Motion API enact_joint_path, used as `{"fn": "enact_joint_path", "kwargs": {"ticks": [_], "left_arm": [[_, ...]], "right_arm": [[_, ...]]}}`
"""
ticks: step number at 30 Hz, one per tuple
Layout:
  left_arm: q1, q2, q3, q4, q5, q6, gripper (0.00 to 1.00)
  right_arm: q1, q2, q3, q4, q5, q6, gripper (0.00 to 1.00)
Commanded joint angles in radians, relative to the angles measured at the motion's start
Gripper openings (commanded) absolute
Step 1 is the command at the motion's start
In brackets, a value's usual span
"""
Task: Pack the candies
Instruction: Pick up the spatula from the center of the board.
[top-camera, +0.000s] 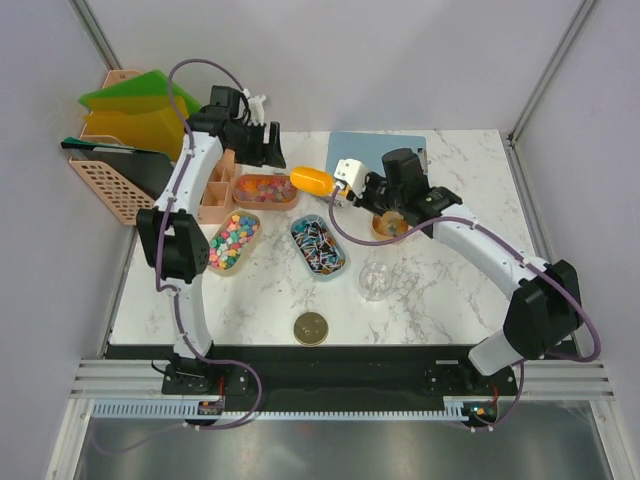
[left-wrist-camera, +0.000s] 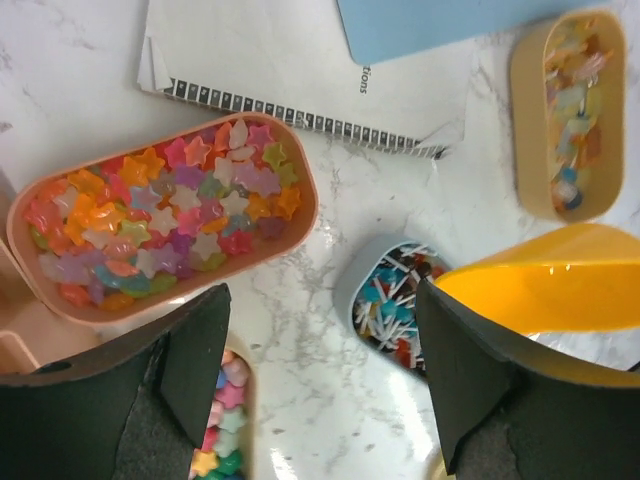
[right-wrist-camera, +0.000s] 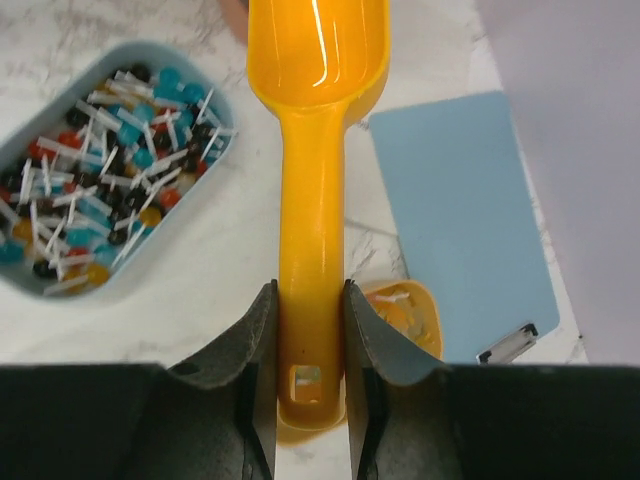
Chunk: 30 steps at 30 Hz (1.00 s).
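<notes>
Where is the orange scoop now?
In the top view the scoop is mid-table, its handle clamped in the right gripper, its bowl right of the star candy tray.

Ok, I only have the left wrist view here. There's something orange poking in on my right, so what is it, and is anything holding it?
Observer: It's the orange scoop. The right gripper is shut on its handle.
Operator: Anything in the scoop?
Observer: No. The right wrist view shows the bowl bare and glossy.
Operator: And where would the candies go?
Observer: I can't say for sure, but the top view shows a clear jar standing uncovered. A round gold lid lies apart from it, lower left in that view.
</notes>
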Motion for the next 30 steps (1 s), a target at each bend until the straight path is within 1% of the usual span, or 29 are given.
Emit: {"fn": "enact_joint_path", "kwargs": {"ticks": [1,2,3,4,5,6,7,8,9,10,11,12,14,15,16,19,25,26,30], "left_arm": [[0.009,-0.117,-0.163,0.172,0.135,0.341,0.81],[0.009,-0.2,-0.306,0.273,0.188,0.403,0.8],[0.009,-0.243,-0.388,0.319,0.298,0.544,0.78],[0.009,-0.297,-0.556,0.374,0.357,0.62,0.76],[0.009,-0.378,-0.632,0.443,0.415,0.702,0.73],[0.009,-0.42,-0.7,0.476,0.495,0.837,0.73],[0.007,-0.45,-0.8,0.497,0.522,0.882,0.73],[0.006,-0.499,-0.835,0.513,0.548,0.965,0.74],[0.002,-0.521,-0.864,0.513,0.589,1.008,0.75],[-0.004,-0.536,-0.913,0.516,0.594,1.049,0.78],[-0.014,-0.556,-0.933,0.521,0.586,1.088,0.84],[-0.04,-0.584,-0.952,0.533,0.56,1.157,0.85],[-0.065,-0.604,-0.992,0.568,0.536,1.192,0.88],[-0.085,-0.612,-1.001,0.618,0.519,1.179,0.9],[-0.094,-0.612,-1.012,0.631,0.514,1.176,0.91],[-0.129,-0.596,-1.007,0.637,0.497,1.186,0.9],[-0.175,-0.555,-0.972,0.645,0.494,1.156,0.77],[-0.177,-0.541,-0.963,0.645,0.5,1.139,0.71],[-0.194,-0.492,-0.904,0.604,0.531,1.113,0.65]], "right_arm": [[-0.056,0.002,0.13,-0.399,-0.205,-0.243,0.0],[-0.065,0.029,0.16,-0.519,-0.247,-0.272,0.0],[-0.076,0.042,0.184,-0.56,-0.264,-0.288,0.0],[-0.096,0.057,0.223,-0.591,-0.275,-0.311,0.0],[-0.103,0.063,0.238,-0.64,-0.289,-0.321,0.0],[-0.111,0.063,0.264,-0.657,-0.297,-0.332,0.0],[-0.117,0.077,0.283,-0.684,-0.298,-0.37,0.0],[-0.119,0.085,0.3,-0.739,-0.311,-0.384,0.0],[-0.122,0.094,0.336,-0.773,-0.317,-0.404,0.0],[-0.125,0.12,0.356,-0.804,-0.324,-0.423,0.0],[-0.126,0.132,0.375,-0.848,-0.334,-0.424,0.0],[-0.128,0.144,0.399,-0.861,-0.353,-0.423,0.0],[-0.128,0.167,0.412,-0.869,-0.367,-0.414,0.0],[-0.128,0.167,0.415,-0.869,-0.377,-0.414,0.0],[-0.128,0.175,0.421,-0.866,-0.389,-0.412,0.0],[-0.13,0.187,0.445,-0.853,-0.397,-0.389,0.0],[-0.126,0.18,0.456,-0.835,-0.4,-0.398,0.0],[-0.126,0.178,0.456,-0.832,-0.4,-0.398,0.0],[-0.122,0.172,0.456,-0.833,-0.406,-0.409,0.0]]}}
